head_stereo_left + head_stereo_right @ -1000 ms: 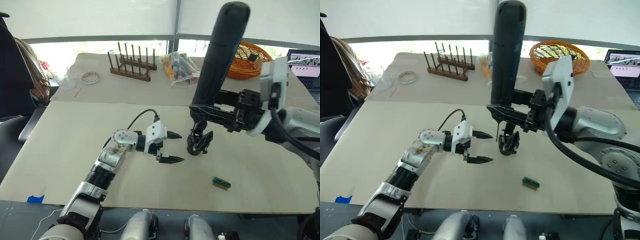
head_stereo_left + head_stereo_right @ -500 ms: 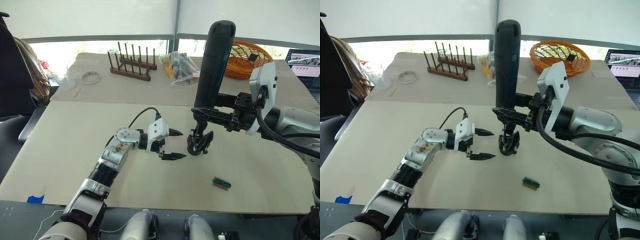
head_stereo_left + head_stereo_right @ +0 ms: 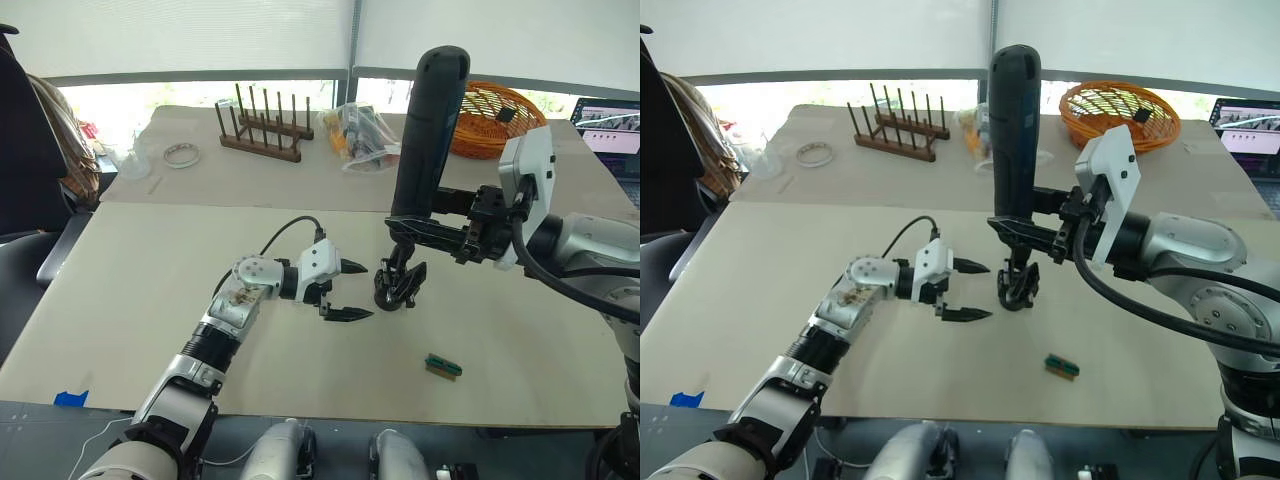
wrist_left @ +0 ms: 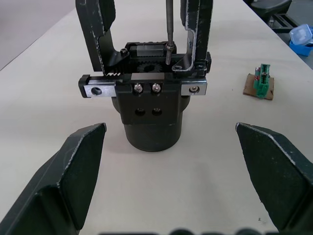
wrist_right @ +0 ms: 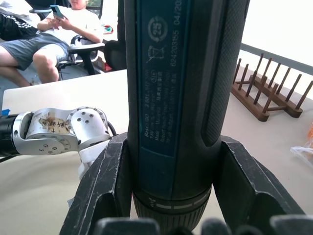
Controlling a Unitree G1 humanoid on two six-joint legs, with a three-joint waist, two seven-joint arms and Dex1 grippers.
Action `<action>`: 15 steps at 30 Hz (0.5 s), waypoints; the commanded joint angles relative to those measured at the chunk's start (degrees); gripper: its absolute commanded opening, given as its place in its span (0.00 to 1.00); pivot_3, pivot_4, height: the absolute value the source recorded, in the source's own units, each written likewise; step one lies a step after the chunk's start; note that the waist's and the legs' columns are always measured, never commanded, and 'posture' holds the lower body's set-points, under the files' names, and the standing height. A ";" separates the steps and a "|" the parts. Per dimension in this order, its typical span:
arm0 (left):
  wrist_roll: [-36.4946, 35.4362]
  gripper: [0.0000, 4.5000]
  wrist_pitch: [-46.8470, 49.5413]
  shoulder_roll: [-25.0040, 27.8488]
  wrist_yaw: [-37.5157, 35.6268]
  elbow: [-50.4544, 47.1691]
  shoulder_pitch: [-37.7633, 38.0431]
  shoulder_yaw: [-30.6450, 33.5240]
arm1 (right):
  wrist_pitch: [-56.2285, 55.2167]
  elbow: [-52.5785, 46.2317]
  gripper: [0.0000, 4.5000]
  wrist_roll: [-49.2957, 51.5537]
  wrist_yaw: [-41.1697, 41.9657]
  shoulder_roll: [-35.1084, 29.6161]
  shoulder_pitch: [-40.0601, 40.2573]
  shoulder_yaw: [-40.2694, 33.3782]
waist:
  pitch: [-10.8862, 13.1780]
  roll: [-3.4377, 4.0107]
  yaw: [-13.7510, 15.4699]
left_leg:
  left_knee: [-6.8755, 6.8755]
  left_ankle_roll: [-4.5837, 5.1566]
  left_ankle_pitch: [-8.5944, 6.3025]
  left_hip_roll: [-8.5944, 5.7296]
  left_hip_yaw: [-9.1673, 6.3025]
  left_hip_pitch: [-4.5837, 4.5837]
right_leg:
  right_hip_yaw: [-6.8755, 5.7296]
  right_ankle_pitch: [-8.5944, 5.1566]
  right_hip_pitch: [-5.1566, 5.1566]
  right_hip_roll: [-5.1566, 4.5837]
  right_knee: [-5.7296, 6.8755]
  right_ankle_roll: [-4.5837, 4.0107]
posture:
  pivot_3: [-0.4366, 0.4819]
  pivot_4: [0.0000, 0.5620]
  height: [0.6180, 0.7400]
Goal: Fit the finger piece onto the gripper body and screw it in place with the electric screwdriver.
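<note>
The gripper body [image 3: 399,287] is a small black mechanism standing on the beige table; in the left wrist view it [image 4: 151,115] has a silver rail. The finger piece [image 4: 198,34] rises upright from that rail, beside a second black finger [image 4: 95,34]. My right gripper [image 3: 1012,228] is shut on the electric screwdriver [image 3: 1013,130], held upright above the body. Its bit [image 4: 168,24] touches the top of the body next to the finger piece. My left gripper [image 3: 367,291] is open, just left of the body, with the fingers apart from it.
A small green block [image 3: 442,366] lies on the table, in front and right of the body. At the back stand a wooden rack [image 3: 262,130], a tape roll [image 3: 181,154], a plastic bag [image 3: 365,135] and an orange basket [image 3: 490,115]. A seated person [image 5: 58,34] is in the room behind.
The screwdriver has swung from a tilt to nearly upright over the gripper body. My left gripper has crept a little right, closer to the body, still open.
</note>
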 commanded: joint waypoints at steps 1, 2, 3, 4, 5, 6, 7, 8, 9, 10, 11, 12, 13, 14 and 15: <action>0.15 1.00 -1.17 -0.41 -0.19 -0.66 -1.20 -0.06 | 0.06 -1.31 0.43 0.22 -0.05 0.09 -0.68 -3.89 | 0.00 0.00 0.00 | 0.00 0.00 0.00 0.00 0.00 0.00 | 0.00 0.00 0.00 0.00 0.00 0.00 | 0.48 0.27 1.00; 0.15 1.00 -1.22 -0.45 -0.21 -0.67 -1.21 -0.07 | 0.21 -1.29 0.43 0.31 -0.04 0.07 -0.72 -4.04 | 0.00 0.00 0.01 | 0.00 0.00 0.00 0.00 0.00 0.00 | 0.00 0.00 0.00 0.00 0.00 0.00 | 0.48 0.27 1.00; 0.16 1.00 -1.28 -0.45 -0.24 -0.69 -1.18 -0.07 | 0.37 -1.31 0.43 0.36 -0.04 0.07 -0.76 -4.19 | 0.00 0.00 0.02 | 0.00 0.00 0.00 0.00 0.00 0.00 | 0.00 0.00 0.00 0.00 0.00 0.00 | 0.48 0.27 1.00; 0.19 1.00 -1.37 -0.46 -0.26 -0.67 -1.17 -0.06 | 0.62 -1.29 0.43 0.53 -0.06 0.14 -0.85 -4.41 | 0.00 0.00 0.02 | 0.00 0.00 0.00 0.00 0.00 0.00 | 0.00 0.00 0.00 -0.01 0.00 0.00 | 0.48 0.27 1.00; 0.23 1.00 -1.45 -0.47 -0.27 -0.63 -1.17 -0.07 | 0.86 -1.32 0.43 0.65 -0.11 0.22 -0.91 -4.57 | 0.00 0.00 0.01 | 0.00 0.00 0.00 0.00 0.00 0.00 | 0.00 0.00 0.00 -0.01 0.00 0.00 | 0.48 0.27 1.00; 0.28 1.00 -1.54 -0.49 -0.26 -0.54 -1.19 -0.07 | 1.04 -1.40 0.43 0.75 -0.14 0.30 -0.92 -4.66 | 0.00 0.00 0.02 | 0.00 0.00 0.00 0.00 0.00 0.00 | 0.00 0.00 0.00 -0.01 -0.01 0.00 | 0.48 0.27 1.00; 0.35 1.00 -1.63 -0.53 -0.23 -0.41 -1.25 -0.09 | 1.20 -1.51 0.43 0.78 -0.09 0.38 -0.90 -4.73 | 0.00 0.00 0.01 | 0.00 0.00 0.00 0.00 0.00 0.00 | 0.00 0.00 0.00 -0.01 -0.01 0.00 | 0.48 0.27 1.00; 0.43 1.00 -1.75 -0.57 -0.18 -0.26 -1.34 -0.10 | 1.48 -1.72 0.43 0.95 -0.04 0.49 -0.85 -4.82 | 0.00 0.00 0.00 | 0.00 0.00 0.00 0.00 0.00 0.00 | 0.00 0.00 0.00 -0.01 -0.01 0.00 | 0.48 0.27 1.00; 0.53 1.00 -1.87 -0.66 -0.09 -0.06 -1.47 -0.11 | 1.69 -1.98 0.43 1.13 0.05 0.69 -0.79 -4.89 | 0.00 0.00 -0.01 | 0.00 0.00 0.00 0.01 0.00 0.00 | 0.01 0.00 0.00 -0.01 -0.01 0.00 | 0.48 0.27 1.00; 0.61 1.00 -1.98 -0.75 -0.02 0.13 -1.58 -0.09 | 1.83 -2.22 0.43 1.25 0.12 0.88 -0.74 -4.96 | 0.00 0.00 0.00 | -0.01 0.00 0.00 0.00 0.00 0.00 | 0.01 0.00 -0.01 -0.01 -0.01 0.00 | 0.48 0.27 1.00; 0.70 1.00 -2.07 -0.84 0.04 0.27 -1.66 -0.07 | 1.92 -2.41 0.43 1.39 0.18 1.08 -0.72 -5.01 | 0.00 0.00 0.00 | 0.00 0.00 0.00 0.00 0.00 0.00 | 0.01 0.00 -0.01 -0.01 -0.01 0.00 | 0.48 0.27 1.00; 0.76 1.00 -2.15 -0.92 0.05 0.34 -1.71 -0.04 | 2.02 -2.56 0.43 1.51 0.16 1.26 -0.72 -5.06 | 0.00 0.00 0.00 | 0.00 0.00 0.00 0.00 0.00 0.00 | 0.01 0.00 -0.01 -0.01 -0.01 0.00 | 0.48 0.27 1.00; 0.84 1.00 -2.25 -0.99 0.05 0.44 -1.77 0.00 | 2.10 -2.64 0.43 1.53 0.14 1.35 -0.74 -5.10 | 0.00 0.00 0.01 | -0.01 0.00 0.00 0.00 0.00 0.00 | 0.01 0.00 -0.01 -0.01 -0.01 0.00 | 0.48 0.27 1.00; 0.90 1.00 -2.36 -1.07 0.05 0.58 -1.83 0.03 | 2.21 -2.68 0.43 1.60 0.09 1.39 -0.74 -5.13 | 0.00 0.00 0.01 | -0.01 0.00 0.00 0.00 0.00 0.00 | 0.01 0.00 -0.01 -0.02 -0.01 0.00 | 0.48 0.27 1.00; 0.96 1.00 -2.47 -1.14 0.06 0.68 -1.86 0.05 | 2.26 -2.73 0.43 1.65 0.04 1.41 -0.71 -5.16 | 0.00 0.00 0.01 | 0.00 0.00 0.00 0.00 0.00 0.00 | 0.01 0.00 -0.01 -0.02 -0.01 0.00 | 0.48 0.27 1.00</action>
